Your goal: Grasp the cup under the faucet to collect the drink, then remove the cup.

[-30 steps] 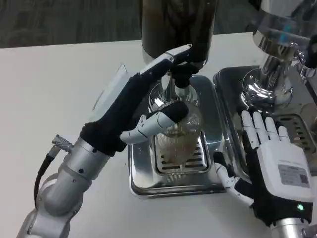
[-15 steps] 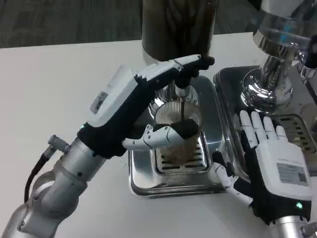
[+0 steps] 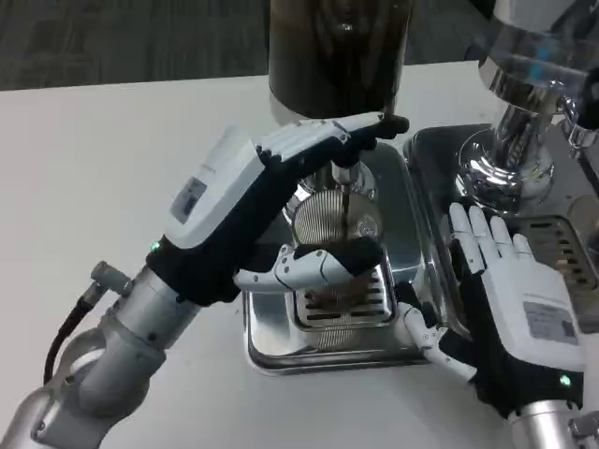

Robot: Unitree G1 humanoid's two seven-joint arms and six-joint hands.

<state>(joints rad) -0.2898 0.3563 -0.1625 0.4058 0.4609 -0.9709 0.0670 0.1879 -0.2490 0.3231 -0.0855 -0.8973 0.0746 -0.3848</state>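
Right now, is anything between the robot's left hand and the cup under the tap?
Nothing visible: the left hand is at the tap above the clear ribbed plastic cup, which stands on the metal drip tray.

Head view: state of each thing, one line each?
cup: upright on the drip tray under the faucet, not held by either hand
faucet: thin dark stream running into the cup
left hand: at the faucet, above the cup
right hand: open, fingers spread, holding nothing

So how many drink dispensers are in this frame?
2. A dark dispenser stands at top centre, its faucet over the clear cup on the drip tray. A chrome dispenser stands at top right. Others may sit out of frame.
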